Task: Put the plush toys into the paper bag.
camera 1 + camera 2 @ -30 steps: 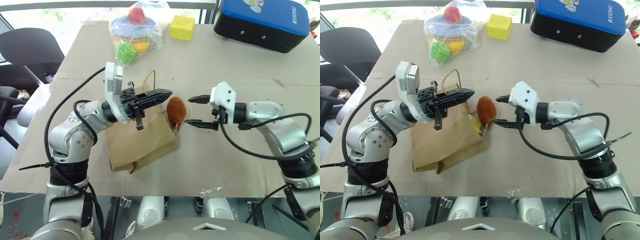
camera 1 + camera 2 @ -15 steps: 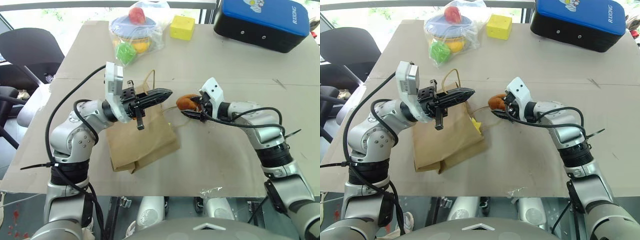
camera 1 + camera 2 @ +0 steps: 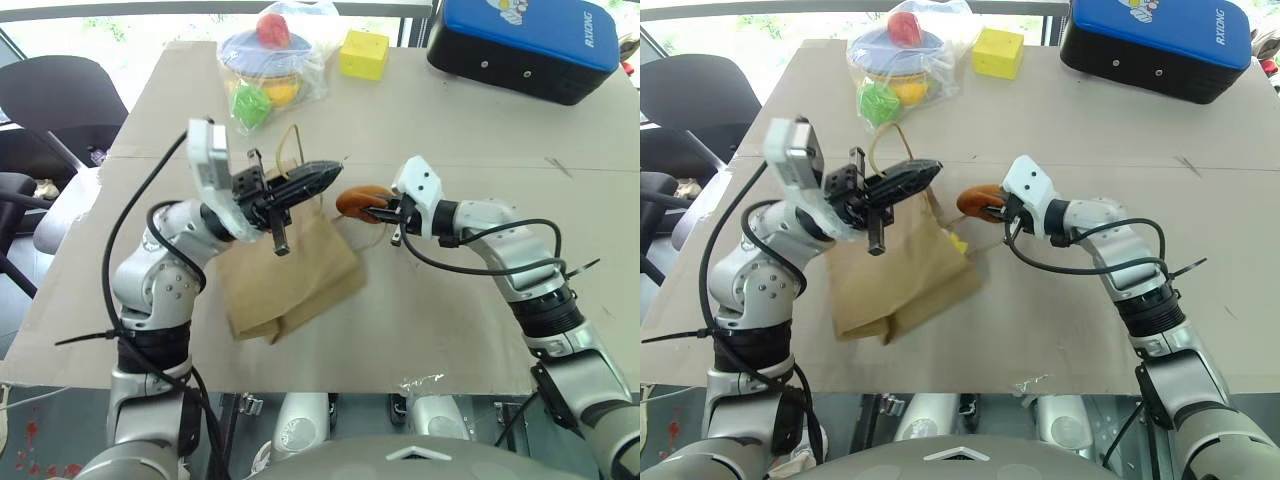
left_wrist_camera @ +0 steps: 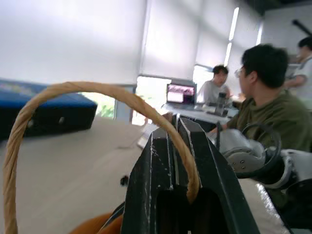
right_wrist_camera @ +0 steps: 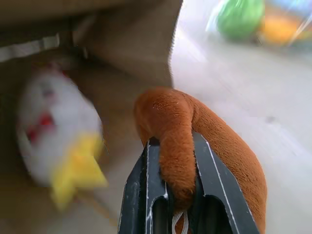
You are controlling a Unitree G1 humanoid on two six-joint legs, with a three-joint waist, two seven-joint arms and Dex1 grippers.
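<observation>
Cardboard sheeting covers the counter [image 3: 470, 130], flat and dull tan, with bright windows behind and people at a desk further back. A crinkled clear bag of colourful toys [image 3: 270, 62], a yellow foam cube [image 3: 364, 54] and a blue-topped black case [image 3: 525, 45] sit along the far edge. The left claw [image 3: 325, 178] pinches the twisted loop handle [image 4: 63, 97] of the creased kraft paper bag [image 3: 290, 275]. The right claw [image 3: 378, 208] grips the furry brown-orange plush [image 3: 357, 200] at the bag's mouth; the white chick [image 5: 53, 122] lies inside.

Table [image 3: 450, 330] (cardboard-topped); paper bag [image 3: 290, 285]
</observation>
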